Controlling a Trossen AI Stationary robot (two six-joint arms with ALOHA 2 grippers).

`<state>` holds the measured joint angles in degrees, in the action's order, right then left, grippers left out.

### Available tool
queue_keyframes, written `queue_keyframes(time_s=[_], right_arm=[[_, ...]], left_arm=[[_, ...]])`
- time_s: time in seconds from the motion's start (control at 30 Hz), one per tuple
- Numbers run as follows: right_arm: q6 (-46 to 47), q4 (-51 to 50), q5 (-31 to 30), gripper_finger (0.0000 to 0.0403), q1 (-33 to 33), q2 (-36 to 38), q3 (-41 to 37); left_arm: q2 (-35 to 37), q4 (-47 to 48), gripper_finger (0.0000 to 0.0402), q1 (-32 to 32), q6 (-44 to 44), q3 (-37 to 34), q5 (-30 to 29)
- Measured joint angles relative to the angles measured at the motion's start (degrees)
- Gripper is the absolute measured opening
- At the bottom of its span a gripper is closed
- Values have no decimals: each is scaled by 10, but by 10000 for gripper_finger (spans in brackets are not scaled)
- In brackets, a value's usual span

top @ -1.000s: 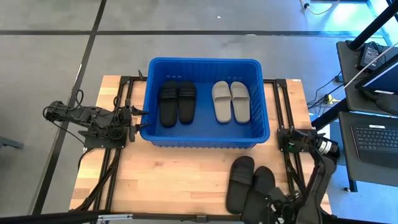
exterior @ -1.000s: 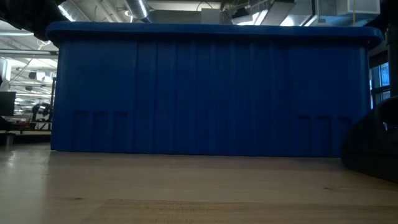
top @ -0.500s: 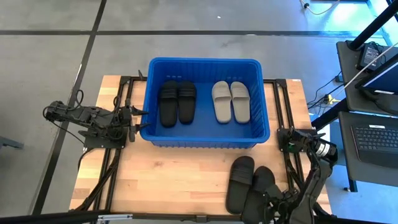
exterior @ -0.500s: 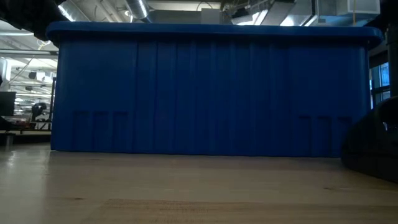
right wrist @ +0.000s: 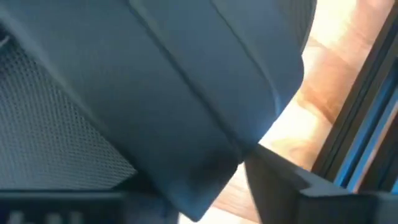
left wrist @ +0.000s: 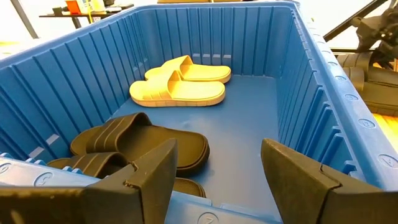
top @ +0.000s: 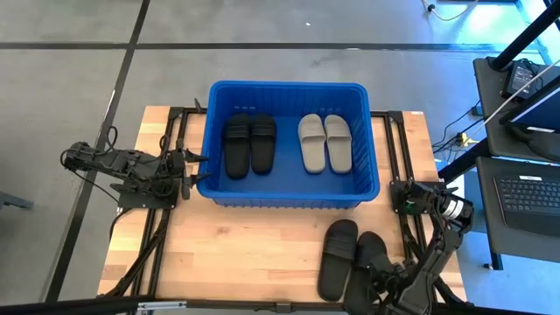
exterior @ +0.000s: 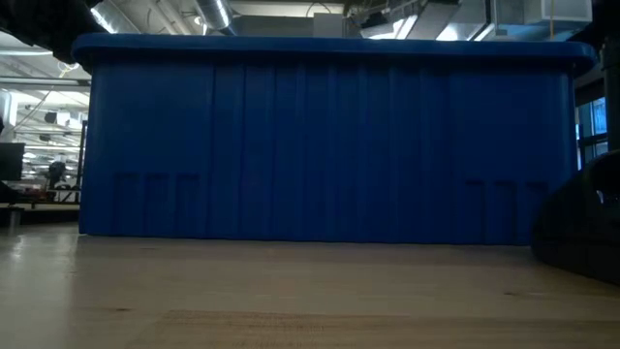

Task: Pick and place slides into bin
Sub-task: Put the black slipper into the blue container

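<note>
The blue bin [top: 289,194] stands at the table's far middle; its near wall fills the low view [exterior: 320,145]. Two black slides [top: 249,144] and two light grey slides [top: 325,143] lie flat in it, soles down. Two more black slides [top: 338,258] lie side by side on the table at the near right; one shows at the low view's edge [exterior: 581,223]. My right gripper [top: 382,290] is at the right side of the right-hand one [top: 371,258], which fills its wrist view [right wrist: 155,81]; its fingers look open. My left gripper [left wrist: 214,180] is open at the bin's left wall. My right gripper is low at the right side of the right-hand black slide [right wrist: 205,124], with one finger [right wrist: 292,183] beside the slide's edge. The slide lies on the table. I cannot tell whether the fingers touch it.
Black frame rails [top: 166,175] run along the table's left and right sides. Bare wooden tabletop [top: 236,254] lies between the bin and the near edge. Beyond the table's right edge stand desks with a laptop [top: 525,192].
My right arm has swung a little, bringing its gripper down to the strap of the right-hand black slide. The bin and the slides in it have kept still.
</note>
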<state>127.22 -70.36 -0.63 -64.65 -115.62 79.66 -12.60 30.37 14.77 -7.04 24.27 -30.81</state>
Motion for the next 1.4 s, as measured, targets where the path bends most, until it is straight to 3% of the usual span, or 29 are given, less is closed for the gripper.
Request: queue_keyframes(time_s=[0.2, 0.3, 0.8, 1.1, 1.2, 1.4], right_arm=[[-2, -2, 5, 45, 0, -1, 5], [-2, -21, 10, 15, -1, -3, 15], [-4, -195, 3, 14, 0, -4, 144], [-29, -196, -4, 14, 0, 3, 241], [-48, -197, -61, 14, 0, 3, 280], [-88, -196, -242, 13, 18, 4, 350]], left_arm=[[0, 0, 227, 0, 1, 0, 0], [0, 0, 227, 0, 1, 0, 0], [0, 0, 227, 0, 0, 0, 0], [0, 0, 227, 0, 0, 0, 0], [0, 0, 227, 0, 0, 0, 0], [0, -3, 227, 0, 0, 0, 0]])
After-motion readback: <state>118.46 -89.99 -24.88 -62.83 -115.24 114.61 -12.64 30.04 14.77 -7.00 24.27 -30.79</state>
